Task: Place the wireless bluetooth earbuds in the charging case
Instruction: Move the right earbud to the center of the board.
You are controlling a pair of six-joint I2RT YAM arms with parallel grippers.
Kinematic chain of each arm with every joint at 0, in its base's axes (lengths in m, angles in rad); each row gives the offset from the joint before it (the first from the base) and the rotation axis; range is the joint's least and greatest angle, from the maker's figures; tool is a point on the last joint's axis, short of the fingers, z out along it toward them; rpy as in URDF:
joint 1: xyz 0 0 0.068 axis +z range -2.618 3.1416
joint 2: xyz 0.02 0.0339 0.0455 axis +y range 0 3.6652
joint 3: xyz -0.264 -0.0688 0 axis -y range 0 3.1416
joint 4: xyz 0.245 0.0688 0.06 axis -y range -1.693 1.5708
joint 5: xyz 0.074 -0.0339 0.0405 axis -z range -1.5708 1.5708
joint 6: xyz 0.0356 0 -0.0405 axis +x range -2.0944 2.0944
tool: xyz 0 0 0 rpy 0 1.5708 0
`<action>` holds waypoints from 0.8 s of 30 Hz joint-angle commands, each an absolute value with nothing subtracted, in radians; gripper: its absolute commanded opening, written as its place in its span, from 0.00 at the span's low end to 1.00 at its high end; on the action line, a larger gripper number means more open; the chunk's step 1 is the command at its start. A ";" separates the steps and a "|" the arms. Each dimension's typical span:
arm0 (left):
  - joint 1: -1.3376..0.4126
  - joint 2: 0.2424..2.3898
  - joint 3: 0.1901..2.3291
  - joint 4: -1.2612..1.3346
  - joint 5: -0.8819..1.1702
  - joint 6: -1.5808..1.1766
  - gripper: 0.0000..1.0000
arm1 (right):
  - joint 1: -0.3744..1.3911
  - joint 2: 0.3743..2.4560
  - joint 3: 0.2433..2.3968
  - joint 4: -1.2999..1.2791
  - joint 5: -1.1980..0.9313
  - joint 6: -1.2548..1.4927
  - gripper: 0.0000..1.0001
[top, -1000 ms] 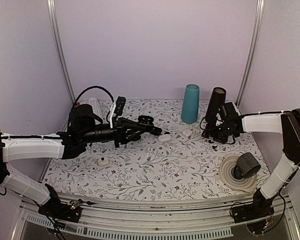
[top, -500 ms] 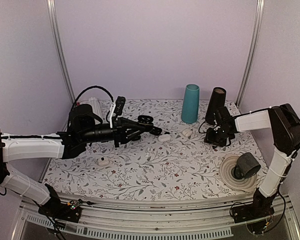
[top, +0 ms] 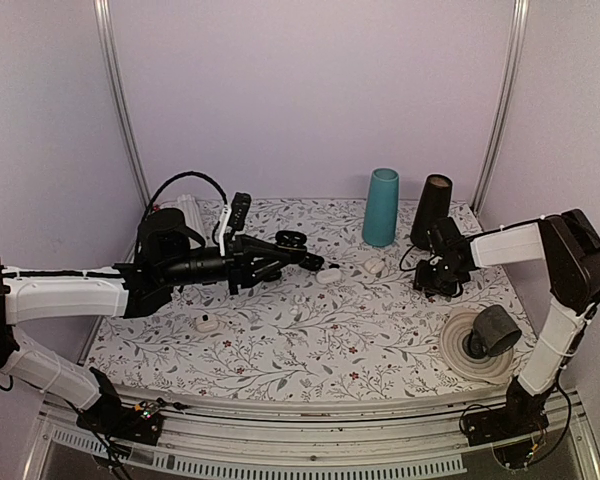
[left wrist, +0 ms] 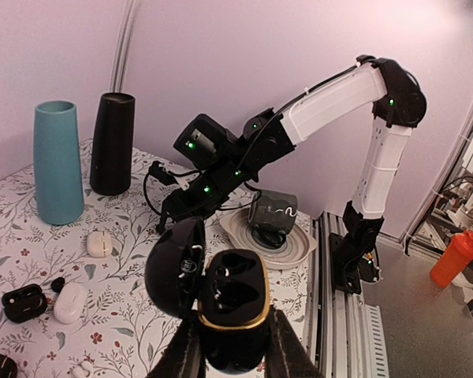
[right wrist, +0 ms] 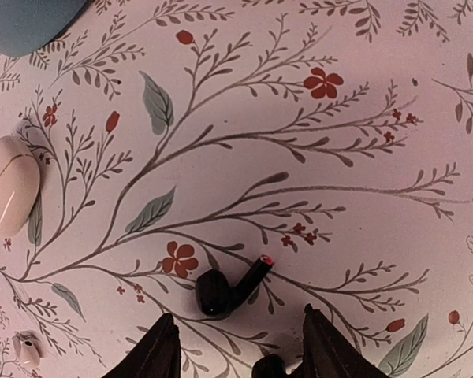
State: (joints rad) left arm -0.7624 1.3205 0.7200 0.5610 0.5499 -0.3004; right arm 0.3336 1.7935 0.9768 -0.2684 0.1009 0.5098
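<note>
The left gripper [left wrist: 230,340] was closed on a black charging case [left wrist: 232,303], with its two fingers [left wrist: 186,356] pinching the base from either side. It held the case above the table [top: 310,340], a little left of the middle. The lid [left wrist: 176,266] was swung open, and both sockets showed bare inside a gold rim.

The right gripper [right wrist: 240,346] hung low over the far right of the table, just on the near side of a black vase [top: 431,210]. Its jaws stood apart with nothing clamped between them. One black earbud [right wrist: 222,293] lay on the table just past the fingertips, in line with the gap and touching neither finger. A second dark piece [right wrist: 268,367] sat lower in the gap, close to one finger. The picture's edge cut it off, so I could not tell what it was or whether it touched.

Left of this gripper lay a closed white case [right wrist: 11,195], and a little nearer was a white earbud [right wrist: 25,347]. A teal vase [top: 382,207] stood left of the black one. Toward the near right corner a grey mug [top: 495,332] lay on its side on a plate [top: 458,355]. A closed black case [left wrist: 24,302] rested on the table just beside a second white case [left wrist: 69,303]
</note>
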 commanded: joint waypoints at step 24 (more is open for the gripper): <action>-0.748 1.342 0.738 0.578 0.566 -0.311 0.00 | 0.497 1.707 0.927 -0.329 0.045 0.570 0.42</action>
